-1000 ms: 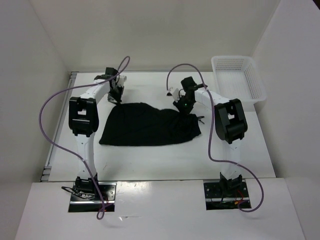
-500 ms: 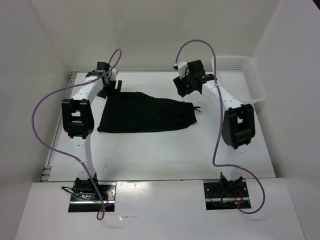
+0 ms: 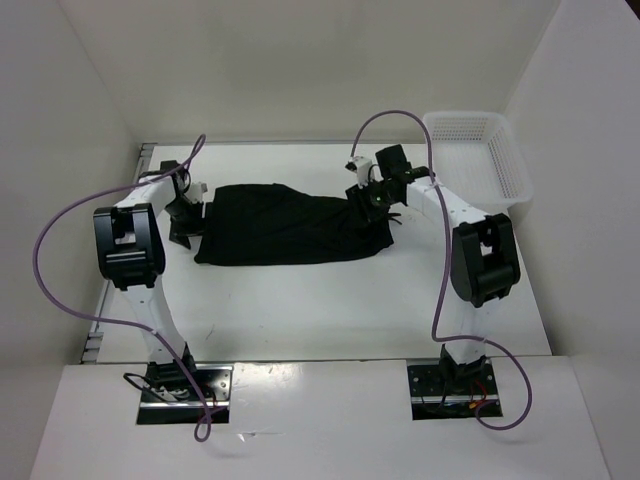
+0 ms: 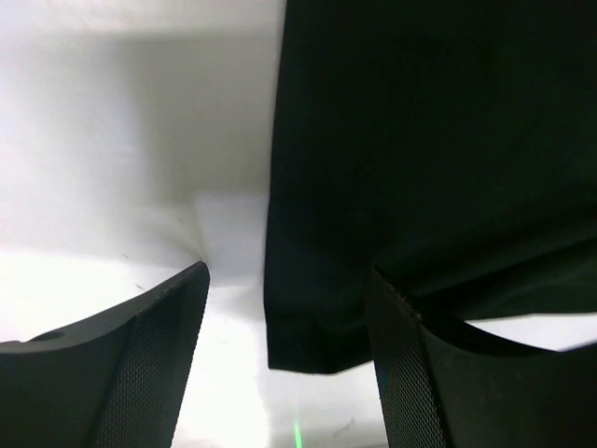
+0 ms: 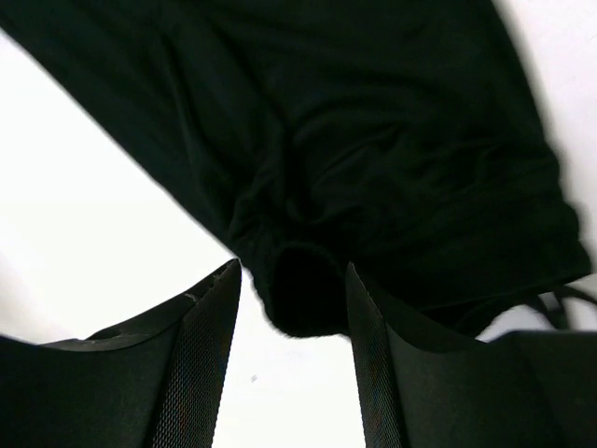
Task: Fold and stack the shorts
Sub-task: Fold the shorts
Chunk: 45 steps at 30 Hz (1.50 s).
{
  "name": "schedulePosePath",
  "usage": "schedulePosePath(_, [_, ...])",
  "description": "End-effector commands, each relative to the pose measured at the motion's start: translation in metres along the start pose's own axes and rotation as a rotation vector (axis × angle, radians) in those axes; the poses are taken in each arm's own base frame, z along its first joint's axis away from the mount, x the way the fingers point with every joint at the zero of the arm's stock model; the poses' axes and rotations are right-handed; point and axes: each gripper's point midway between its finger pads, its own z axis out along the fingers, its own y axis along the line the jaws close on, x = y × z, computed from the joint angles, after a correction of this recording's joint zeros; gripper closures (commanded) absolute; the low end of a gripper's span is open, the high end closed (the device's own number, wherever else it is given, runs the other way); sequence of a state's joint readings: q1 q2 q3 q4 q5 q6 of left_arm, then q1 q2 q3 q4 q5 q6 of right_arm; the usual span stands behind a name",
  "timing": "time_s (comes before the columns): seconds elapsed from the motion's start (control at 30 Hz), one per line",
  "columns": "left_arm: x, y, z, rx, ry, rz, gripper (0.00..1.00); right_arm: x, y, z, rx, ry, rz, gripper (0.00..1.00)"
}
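The black shorts (image 3: 290, 225) lie spread across the middle of the white table, the waist end with its thin drawstring (image 3: 398, 217) to the right. My left gripper (image 3: 186, 214) hovers at the shorts' left edge, open; in the left wrist view a hem corner of the shorts (image 4: 317, 322) lies on the table between the fingers of the left gripper (image 4: 289, 373), untouched. My right gripper (image 3: 371, 197) sits open at the upper right corner. In the right wrist view a rumpled fold of the shorts (image 5: 308, 289) lies just ahead of the right gripper (image 5: 291, 364).
A white mesh basket (image 3: 512, 165) stands at the back right corner of the table. White walls close in on the left, back and right. Purple cables arc over both arms.
Both grippers have opened and let go of the shorts, which now lie flatter and further back. The left gripper has swung back toward the left edge; the right has risen near the waist corner.
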<state>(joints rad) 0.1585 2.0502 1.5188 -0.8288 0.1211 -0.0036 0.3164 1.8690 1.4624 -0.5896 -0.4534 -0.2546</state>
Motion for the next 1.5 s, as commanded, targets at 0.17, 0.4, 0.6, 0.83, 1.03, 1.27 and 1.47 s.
schedulePosePath(0.17, [0.031, 0.001, 0.003, 0.102, 0.098, -0.075, 0.26, 0.021, 0.038, 0.002, -0.110, 0.049, 0.026, 0.46])
schedulePosePath(0.4, [0.035, -0.005, 0.015, 0.152, 0.146, -0.090, 0.51, 0.029, 0.037, 0.012, -0.111, 0.062, 0.067, 0.46])
schedulePosePath(0.6, [0.054, -0.017, 0.006, 0.206, 0.239, -0.118, 0.54, 0.032, 0.029, 0.022, -0.090, 0.079, 0.083, 0.47])
schedulePosePath(0.83, [0.081, -0.015, -0.001, 0.227, 0.332, -0.175, 0.46, 0.028, 0.028, 0.021, -0.089, 0.070, 0.069, 0.47])
schedulePosePath(1.03, [0.082, -0.017, 0.011, 0.253, 0.365, -0.189, 0.69, 0.031, 0.023, 0.029, -0.078, 0.071, 0.068, 0.64])
schedulePosePath(1.27, [0.050, -0.016, 0.007, 0.285, 0.298, -0.188, 1.00, 0.018, 0.017, 0.032, -0.062, 0.046, 0.030, 0.93])
schedulePosePath(1.47, [0.011, -0.013, -0.034, 0.292, 0.195, -0.180, 1.00, -0.020, 0.012, 0.013, -0.028, -0.027, -0.087, 1.00])
